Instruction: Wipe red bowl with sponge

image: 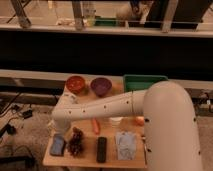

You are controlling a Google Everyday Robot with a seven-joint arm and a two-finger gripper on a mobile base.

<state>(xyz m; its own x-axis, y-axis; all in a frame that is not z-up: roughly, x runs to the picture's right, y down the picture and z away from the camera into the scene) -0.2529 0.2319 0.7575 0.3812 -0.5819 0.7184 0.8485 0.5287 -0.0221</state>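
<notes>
The red bowl [76,84] stands at the back left of the small wooden table [85,102], next to a purple bowl [101,86]. The sponge [57,146], a small blue-grey block, lies flat at the table's front left corner. My white arm reaches from the right across the table to its left side. The gripper [56,129] hangs at the arm's end, just above and behind the sponge. It is open and holds nothing. The red bowl is well behind the gripper, and nothing touches it.
A green tray [145,81] sits at the back right. Along the front lie a brown knobbly object [76,142], a black remote [101,149] and a pale blue cloth [125,144]. An orange stick [95,125], a white cup [116,121] and an orange fruit [139,120] sit mid-table.
</notes>
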